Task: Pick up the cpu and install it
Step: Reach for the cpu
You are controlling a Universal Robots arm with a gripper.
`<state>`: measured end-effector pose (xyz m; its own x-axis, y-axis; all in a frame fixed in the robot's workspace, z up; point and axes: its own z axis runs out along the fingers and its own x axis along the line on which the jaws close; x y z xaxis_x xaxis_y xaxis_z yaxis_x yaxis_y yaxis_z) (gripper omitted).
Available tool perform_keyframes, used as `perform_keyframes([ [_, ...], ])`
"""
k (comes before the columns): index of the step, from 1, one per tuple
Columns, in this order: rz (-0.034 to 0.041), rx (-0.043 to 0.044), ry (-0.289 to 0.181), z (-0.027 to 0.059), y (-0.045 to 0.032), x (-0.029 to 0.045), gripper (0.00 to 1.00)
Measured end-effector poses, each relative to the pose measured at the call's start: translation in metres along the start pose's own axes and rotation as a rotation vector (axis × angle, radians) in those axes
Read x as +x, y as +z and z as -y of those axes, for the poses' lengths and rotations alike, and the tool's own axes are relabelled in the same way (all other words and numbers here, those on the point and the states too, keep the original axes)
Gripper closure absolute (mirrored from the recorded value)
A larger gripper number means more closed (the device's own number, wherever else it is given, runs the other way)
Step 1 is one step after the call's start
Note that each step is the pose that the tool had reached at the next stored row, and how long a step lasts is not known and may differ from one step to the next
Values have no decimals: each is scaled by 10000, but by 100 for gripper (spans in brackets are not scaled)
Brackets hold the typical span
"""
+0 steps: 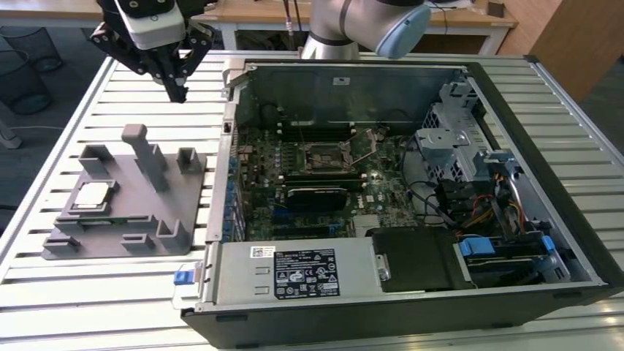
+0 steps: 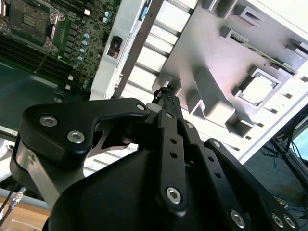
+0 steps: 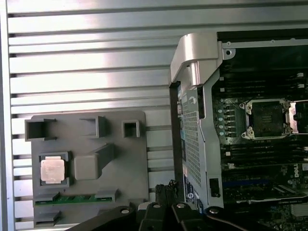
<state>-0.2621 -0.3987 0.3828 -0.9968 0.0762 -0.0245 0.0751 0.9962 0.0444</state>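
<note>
The cpu (image 1: 93,194), a small silvery square chip, lies flat in a pocket of the grey holder (image 1: 137,219) on the slatted table, at the exterior view's left. It also appears in both wrist views, cpu (image 3: 52,170) and cpu (image 2: 257,89). My gripper (image 1: 177,93) hangs in the air behind the holder, well above and apart from the chip, its black fingers shut together on nothing. The fingertips (image 2: 165,95) meet in a narrow point. Inside the open computer case, the motherboard socket (image 1: 326,156) stands uncovered with its metal frame raised.
The open computer case (image 1: 507,88) fills the middle and right, with a drive cage (image 1: 449,146), cables and a power supply (image 1: 292,272). A green memory stick (image 3: 72,198) sits in the holder beside the chip. A tall post (image 1: 137,142) rises from the holder. Wire bins (image 1: 25,66) stand off the table.
</note>
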Motion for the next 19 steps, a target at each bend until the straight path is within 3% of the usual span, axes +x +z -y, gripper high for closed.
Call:
perform_keyframes([
  [9,0,0,0,12,3,177,88],
  [19,0,0,0,23,11,316,88],
])
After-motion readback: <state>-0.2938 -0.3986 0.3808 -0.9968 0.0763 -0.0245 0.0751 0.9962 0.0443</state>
